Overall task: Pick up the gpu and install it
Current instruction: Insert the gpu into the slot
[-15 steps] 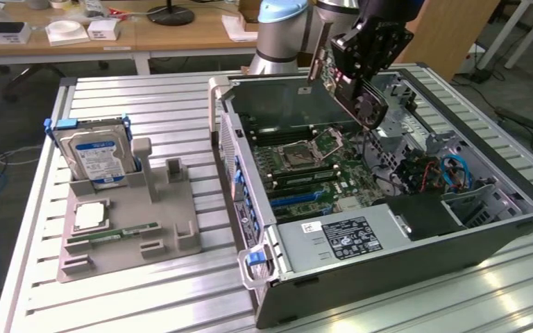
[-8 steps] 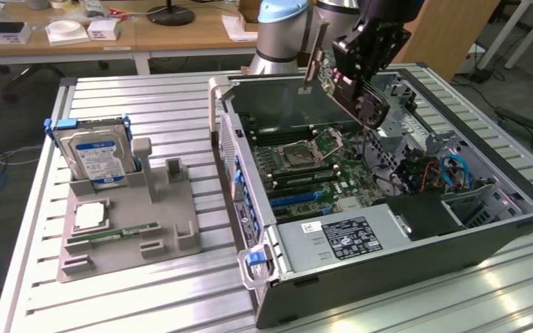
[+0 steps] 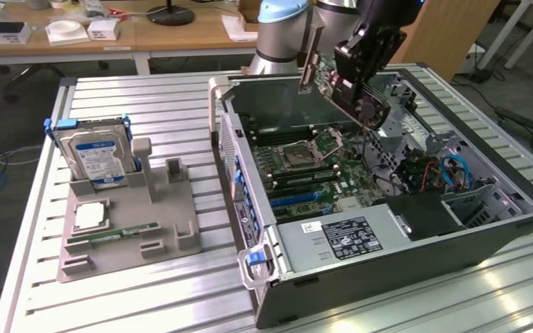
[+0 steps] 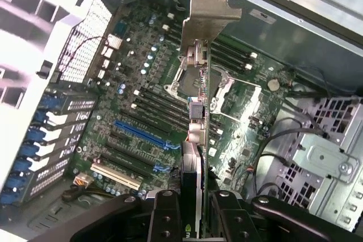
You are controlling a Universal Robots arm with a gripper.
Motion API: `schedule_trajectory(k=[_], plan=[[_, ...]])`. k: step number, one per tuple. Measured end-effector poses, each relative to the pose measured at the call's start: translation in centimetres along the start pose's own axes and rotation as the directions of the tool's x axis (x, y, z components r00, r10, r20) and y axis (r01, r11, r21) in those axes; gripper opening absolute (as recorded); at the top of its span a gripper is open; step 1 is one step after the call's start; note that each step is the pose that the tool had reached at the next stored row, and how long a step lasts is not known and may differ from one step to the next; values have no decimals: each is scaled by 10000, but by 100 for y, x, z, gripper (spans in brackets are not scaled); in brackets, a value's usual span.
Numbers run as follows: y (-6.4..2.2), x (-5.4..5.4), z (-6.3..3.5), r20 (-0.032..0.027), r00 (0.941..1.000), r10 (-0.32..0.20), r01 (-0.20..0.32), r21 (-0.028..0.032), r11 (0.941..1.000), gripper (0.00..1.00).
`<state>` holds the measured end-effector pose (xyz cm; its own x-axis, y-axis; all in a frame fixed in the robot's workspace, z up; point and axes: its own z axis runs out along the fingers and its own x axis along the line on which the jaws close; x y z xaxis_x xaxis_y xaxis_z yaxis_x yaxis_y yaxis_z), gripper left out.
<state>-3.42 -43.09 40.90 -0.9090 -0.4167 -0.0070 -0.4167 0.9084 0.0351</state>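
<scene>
Gpu, a thin dark circuit card with a silver bracket, hangs edge-down, pinched by the black gripper above the green motherboard, apparently to align with a slot.

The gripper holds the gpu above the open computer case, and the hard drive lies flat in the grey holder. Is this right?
Not quite: the exterior view shows the hard drive standing upright in the grey holder. The gripper does hold the gpu above the open computer case.
</scene>
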Motion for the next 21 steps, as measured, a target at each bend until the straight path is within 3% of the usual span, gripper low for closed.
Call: schedule_trajectory(k=[6,12,19,21], plan=[[-2,0,45,-37,9943,-1062,1062,-10,9943,27],[-2,0,76,-73,9771,-2126,2126,-22,9771,27],[19,-10,80,-85,9686,-2483,2483,-28,9687,27],[23,-12,81,-91,9639,-2660,2660,-32,9640,27]])
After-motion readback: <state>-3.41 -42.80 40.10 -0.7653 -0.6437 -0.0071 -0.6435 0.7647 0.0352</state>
